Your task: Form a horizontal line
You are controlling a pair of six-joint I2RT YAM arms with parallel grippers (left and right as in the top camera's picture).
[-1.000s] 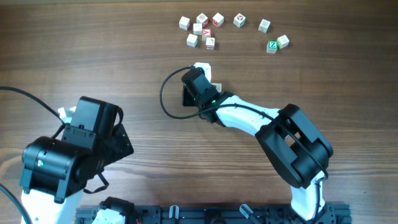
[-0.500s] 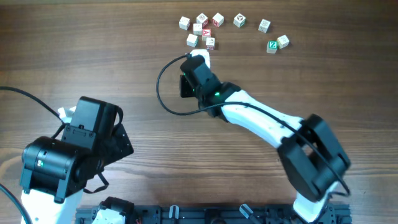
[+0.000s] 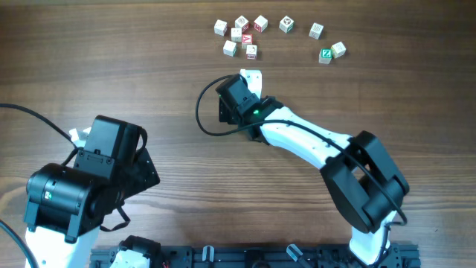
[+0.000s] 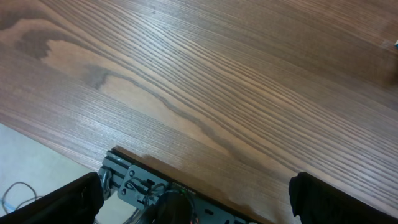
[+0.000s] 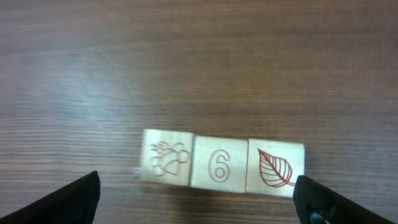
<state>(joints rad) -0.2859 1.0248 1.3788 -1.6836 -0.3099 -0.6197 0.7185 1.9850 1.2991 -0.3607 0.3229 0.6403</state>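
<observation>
Row of three cubes [image 5: 222,163] lies centred within right gripper [image 5: 199,200], spread wide; untouched.

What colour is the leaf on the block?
The leaf is dark red, clearest in right wrist view.

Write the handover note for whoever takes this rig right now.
Left gripper: jaws open, empty, over bare table.
Right gripper: jaws open, empty, close to the row of three cubes, not touching it.
Row: bee, 6, leaf, touching edge to edge, straight in the right wrist view; overhead, the arm hides most of it.
Loose cubes: scattered at the far side, apart from the row.
Done: the line looks formed.
Left: probably only to lift the right arm clear and confirm from overhead.
</observation>
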